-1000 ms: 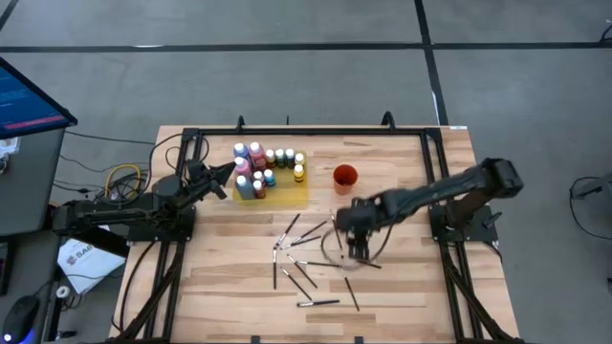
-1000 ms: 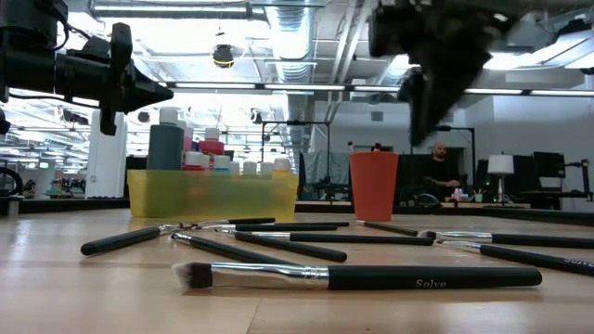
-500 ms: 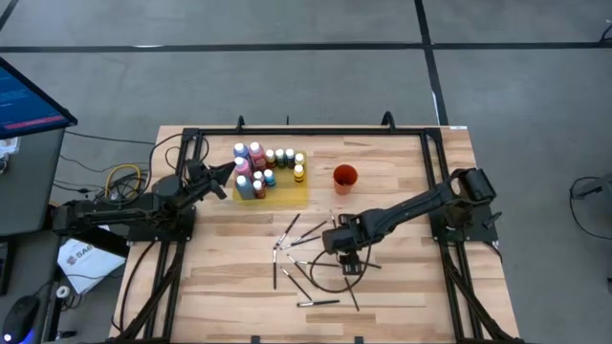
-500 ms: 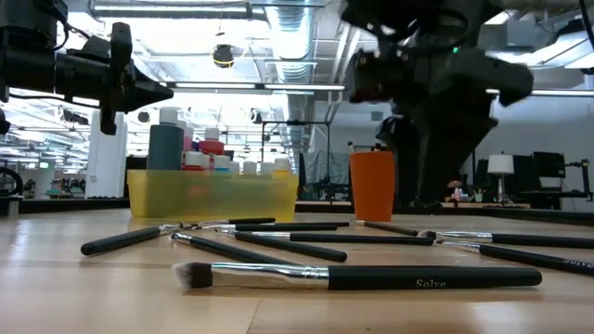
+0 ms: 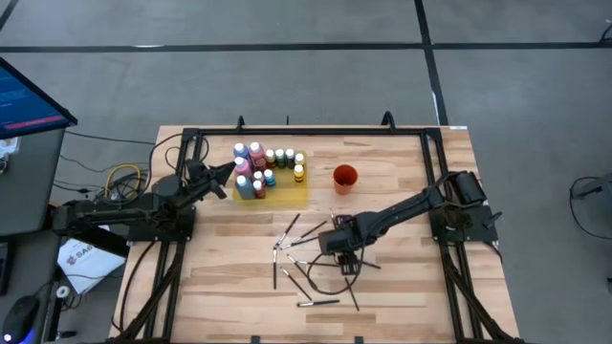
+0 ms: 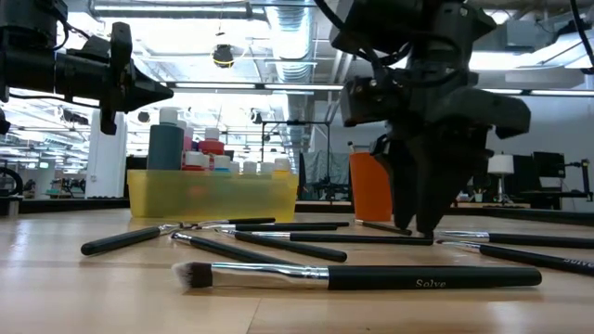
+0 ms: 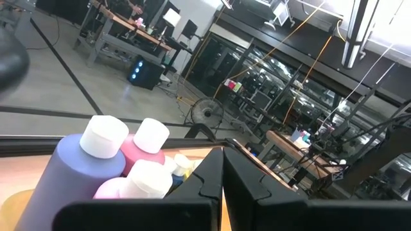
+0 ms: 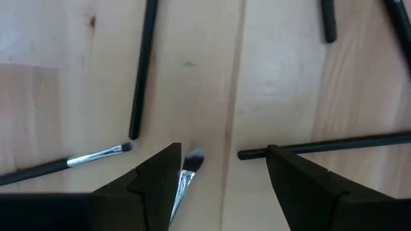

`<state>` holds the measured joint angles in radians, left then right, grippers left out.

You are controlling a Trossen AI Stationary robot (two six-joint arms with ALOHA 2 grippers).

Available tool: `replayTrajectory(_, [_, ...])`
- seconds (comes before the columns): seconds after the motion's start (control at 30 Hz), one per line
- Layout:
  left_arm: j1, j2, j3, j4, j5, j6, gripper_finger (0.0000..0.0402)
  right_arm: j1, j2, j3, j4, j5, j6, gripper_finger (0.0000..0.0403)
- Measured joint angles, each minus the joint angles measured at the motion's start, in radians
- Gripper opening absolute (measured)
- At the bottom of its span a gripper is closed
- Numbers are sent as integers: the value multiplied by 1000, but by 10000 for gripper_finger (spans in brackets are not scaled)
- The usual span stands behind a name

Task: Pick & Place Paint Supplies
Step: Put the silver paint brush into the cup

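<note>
so the brushes [image 5: 304, 260] are scattered loose across the middle of the bench [image 5: 402, 296], thin dark handles with pale tips, some crossing each other. the paint bottles [image 5: 260, 168] are bunched up in the yellow bin [image 5: 292, 192] toward the far left side, pale caps up, with the orange cup [image 5: 344, 176] standing a bit off to their right. the brushes look super light and stiff, skinny enough to roll or skid on the wood if you nudge them sideways, and the bristle ends are the delicate bit. i'd go for the middle of a handle, pinching across it, and pick one that isn't tangled with a neighbour. the right pincer [image 8: 221, 168] is down low over the pile, fingers spread wide and holding nothing; in its wrist view there's a brush tip [image 8: 190, 163] sitting right by one finger and a dark handle [image 8: 334, 144] just past the other, so it seems to be lining up for a grab but hasn't got anything yet. the left pincer [image 7: 222, 186] is closed tight and empty, parked beside the bottles at the left edge of the bin, just waiting.
</note>
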<state>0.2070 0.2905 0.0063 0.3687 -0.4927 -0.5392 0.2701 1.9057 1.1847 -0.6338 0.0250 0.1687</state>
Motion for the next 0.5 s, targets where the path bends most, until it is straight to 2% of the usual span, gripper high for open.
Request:
replayTrajectory(0.27, [0,0,0,0,0,0,1,-3,0,-1,-1,-1,-4,203])
replayTrajectory(0.5, [0,0,0,0,0,0,1,-4,25,3,-3,-19,-4,133])
